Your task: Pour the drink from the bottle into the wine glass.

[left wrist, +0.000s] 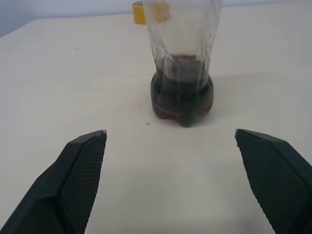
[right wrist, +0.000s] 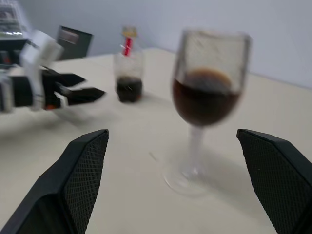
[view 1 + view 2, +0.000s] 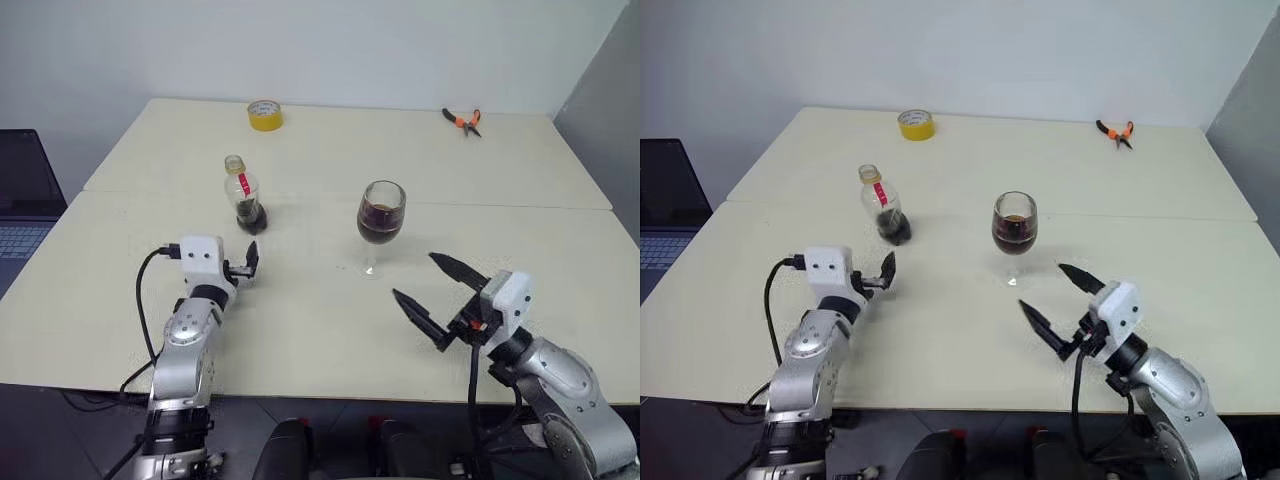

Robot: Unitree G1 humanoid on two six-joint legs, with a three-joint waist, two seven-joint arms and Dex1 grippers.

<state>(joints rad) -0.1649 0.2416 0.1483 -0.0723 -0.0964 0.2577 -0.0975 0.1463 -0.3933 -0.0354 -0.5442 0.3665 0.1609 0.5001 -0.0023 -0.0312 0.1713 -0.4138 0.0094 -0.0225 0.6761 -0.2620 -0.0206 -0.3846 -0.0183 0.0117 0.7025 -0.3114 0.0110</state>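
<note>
One red label strip (image 3: 243, 184) marks the bottle (image 3: 244, 195); no readable writing.

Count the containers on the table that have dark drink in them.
2. The bottle stands upright ahead of the open left gripper, with a little drink at its bottom. The wine glass stands to its right, about half full, beyond the right gripper.

Head views overlook the table (image 3: 320, 330); wrist views sit low.
</note>
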